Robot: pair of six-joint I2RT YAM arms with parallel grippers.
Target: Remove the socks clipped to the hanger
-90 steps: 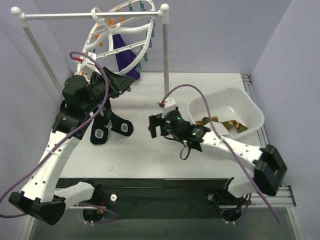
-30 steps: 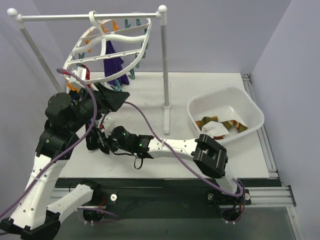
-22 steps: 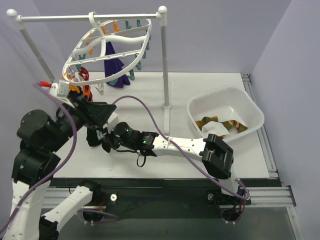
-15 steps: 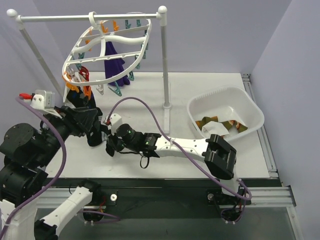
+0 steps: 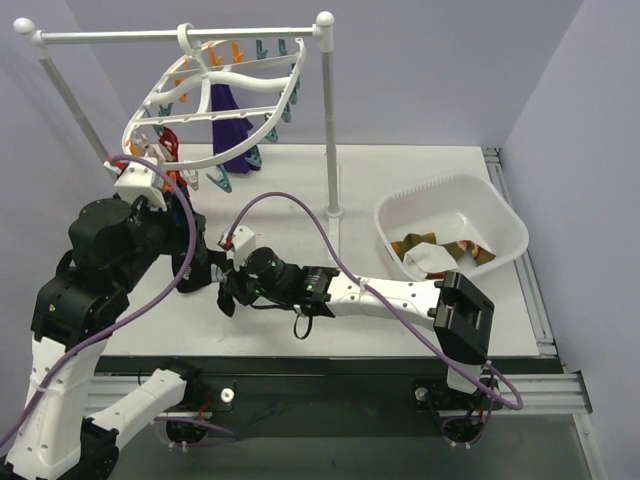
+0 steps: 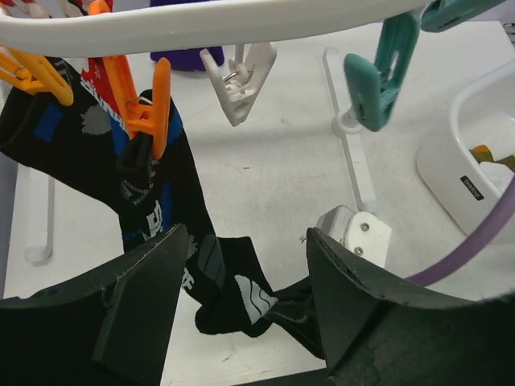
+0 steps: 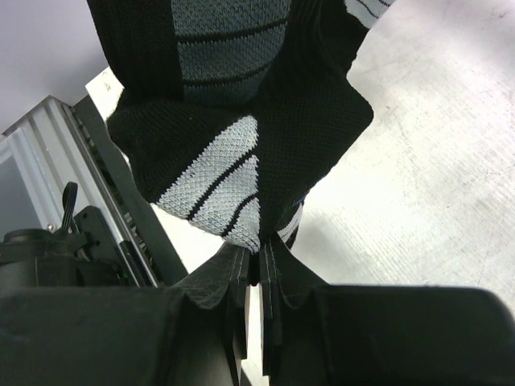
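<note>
The white hanger (image 5: 215, 100) hangs from the rail with a purple sock (image 5: 232, 130) clipped at its far side. A black sock with blue marks (image 6: 161, 217) hangs from an orange clip (image 6: 149, 104) on the hanger's near rim, beside a red-and-white sock (image 6: 96, 76). My right gripper (image 7: 257, 257) is shut on the black sock's grey-and-white toe (image 7: 217, 185), low over the table at the left (image 5: 228, 292). My left gripper (image 6: 245, 305) is open just below the hanger rim. Its fingers stand wide on either side of the sock's lower end without touching it.
The white pole stand (image 5: 330, 120) rises mid-table, its foot behind the right arm. A white basin (image 5: 500, 215) at the right holds an olive striped sock and a white one (image 5: 430, 252). Teal and white clips (image 6: 378, 72) dangle from the hanger rim.
The left arm swung down and left, away from the hanger, then rose back under its rim. The right gripper moved left, shut on the sock's toe and shifted slightly right.
</note>
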